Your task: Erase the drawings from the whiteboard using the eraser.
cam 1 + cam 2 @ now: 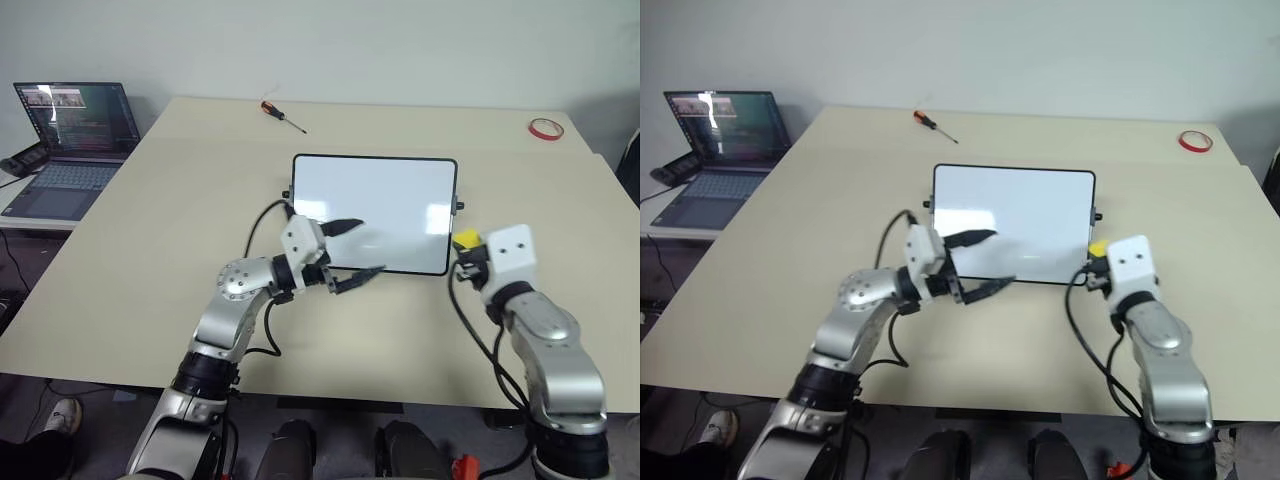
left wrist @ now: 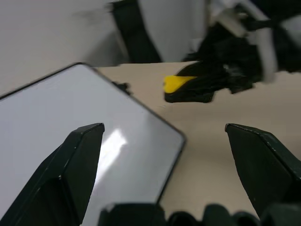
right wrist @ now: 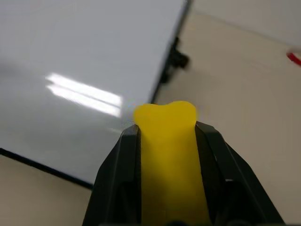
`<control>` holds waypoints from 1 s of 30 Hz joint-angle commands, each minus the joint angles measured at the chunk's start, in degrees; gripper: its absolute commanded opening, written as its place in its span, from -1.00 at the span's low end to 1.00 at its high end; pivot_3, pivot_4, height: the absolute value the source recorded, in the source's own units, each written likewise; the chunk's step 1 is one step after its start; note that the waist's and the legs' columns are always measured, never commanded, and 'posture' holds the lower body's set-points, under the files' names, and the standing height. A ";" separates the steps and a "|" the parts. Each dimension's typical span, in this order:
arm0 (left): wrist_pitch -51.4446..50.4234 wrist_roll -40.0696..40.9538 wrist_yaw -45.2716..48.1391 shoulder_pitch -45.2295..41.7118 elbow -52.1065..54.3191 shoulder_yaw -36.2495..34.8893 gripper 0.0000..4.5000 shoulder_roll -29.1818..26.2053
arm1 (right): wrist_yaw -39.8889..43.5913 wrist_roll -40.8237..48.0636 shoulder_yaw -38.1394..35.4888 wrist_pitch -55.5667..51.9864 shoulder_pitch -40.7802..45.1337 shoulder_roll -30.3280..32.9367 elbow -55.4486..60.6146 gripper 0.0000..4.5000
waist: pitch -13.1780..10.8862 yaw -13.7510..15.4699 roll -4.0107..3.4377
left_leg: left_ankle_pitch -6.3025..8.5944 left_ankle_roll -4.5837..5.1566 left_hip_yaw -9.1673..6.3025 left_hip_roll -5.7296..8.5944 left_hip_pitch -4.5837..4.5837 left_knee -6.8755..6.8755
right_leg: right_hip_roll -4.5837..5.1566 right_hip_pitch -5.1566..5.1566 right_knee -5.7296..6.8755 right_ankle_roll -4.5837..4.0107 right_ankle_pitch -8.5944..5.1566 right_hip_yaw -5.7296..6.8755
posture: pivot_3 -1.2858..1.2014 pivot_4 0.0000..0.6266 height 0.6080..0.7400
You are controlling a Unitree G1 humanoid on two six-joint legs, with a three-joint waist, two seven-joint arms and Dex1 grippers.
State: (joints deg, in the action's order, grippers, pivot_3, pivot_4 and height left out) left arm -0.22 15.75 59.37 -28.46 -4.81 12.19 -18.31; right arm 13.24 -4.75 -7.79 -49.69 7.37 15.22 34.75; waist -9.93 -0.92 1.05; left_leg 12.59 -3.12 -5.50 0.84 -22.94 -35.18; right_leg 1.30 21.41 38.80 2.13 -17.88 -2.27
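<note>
- The whiteboard point(image 1: 375, 212) stands near the middle of the beige table point(image 1: 150, 250), its long sides running across the head views; a small black knob is seen on each short side.
- Its white surface is seen blank apart from light reflections; no red strokes can be made out on it.
- The eraser point(image 3: 169, 155), a yellow block, is clamped between the two black fingers of the right gripper point(image 3: 167, 141), with its rounded yellow end sticking out past the fingertips.
- In the head views the right gripper is found at about 4 o'clock from the board's centre, just off the board's near right corner, with the yellow of the eraser showing beside the white wrist housing.
- The left gripper point(image 1: 348, 255) is held with its jaws spread wide and nothing between them; it points across toward the right arm.
- One of its fingers is seen over the board's near left part, the other over the bare table just off the near edge, at about 7 o'clock from the board's centre.
- A screwdriver point(image 1: 283, 116) with a red handle lies at about 11 o'clock from the board, toward the far edge of the table.
- A red tape roll point(image 1: 545, 128) lies at about 2 o'clock, near the far right corner.
- An open laptop point(image 1: 70, 145) stands on a side surface at about 9 o'clock, well apart from the board.
</note>
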 commanded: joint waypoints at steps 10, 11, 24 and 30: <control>8.14 -2.27 10.58 -10.00 -14.25 4.71 1.00 5.23 | -4.87 4.33 -7.25 -7.53 -1.85 -6.98 -0.02 -0.45 | -0.04 -1.03 0.03 | 0.01 0.01 0.21 -0.07 0.02 0.02 | -0.10 0.02 0.05 -0.01 -0.03 -0.03 | 0.03 -0.52 1.00; 7.97 -2.34 10.72 -9.99 -14.39 4.72 1.00 5.39 | -4.99 4.69 -7.61 -7.47 -1.89 -7.20 -0.67 -0.45 | -0.04 -1.04 0.03 | 0.01 0.01 0.21 -0.07 0.02 0.02 | -0.10 0.03 0.06 -0.01 -0.03 -0.03 | 0.03 -0.52 1.00; 6.18 -3.39 10.68 -8.31 -12.04 4.68 1.00 3.94 | -6.46 7.07 -7.86 -6.40 -1.85 -6.71 -4.99 -0.45 | -0.04 -1.02 0.03 | 0.00 0.01 0.18 -0.08 0.03 0.01 | -0.10 0.02 0.10 -0.02 -0.03 -0.03 | 0.03 -0.52 1.00; 5.56 -3.39 10.62 -8.57 -11.60 4.51 1.00 3.60 | -7.13 7.42 -8.41 -6.16 -1.52 -6.26 -5.69 0.38 | -0.04 -1.02 0.02 | 0.00 0.02 0.20 -0.08 0.05 0.01 | -0.10 0.02 0.12 -0.02 -0.03 -0.04 | 0.03 -0.52 1.00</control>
State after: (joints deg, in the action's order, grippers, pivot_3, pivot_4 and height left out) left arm 5.35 12.23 70.25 -36.50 -18.61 17.32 -14.46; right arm 6.60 2.10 -14.98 -56.58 5.47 8.43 28.05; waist -9.96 -1.94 1.08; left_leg 12.59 -3.11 -5.30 0.76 -22.89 -35.17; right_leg 1.19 21.43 38.92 2.11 -17.91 -2.31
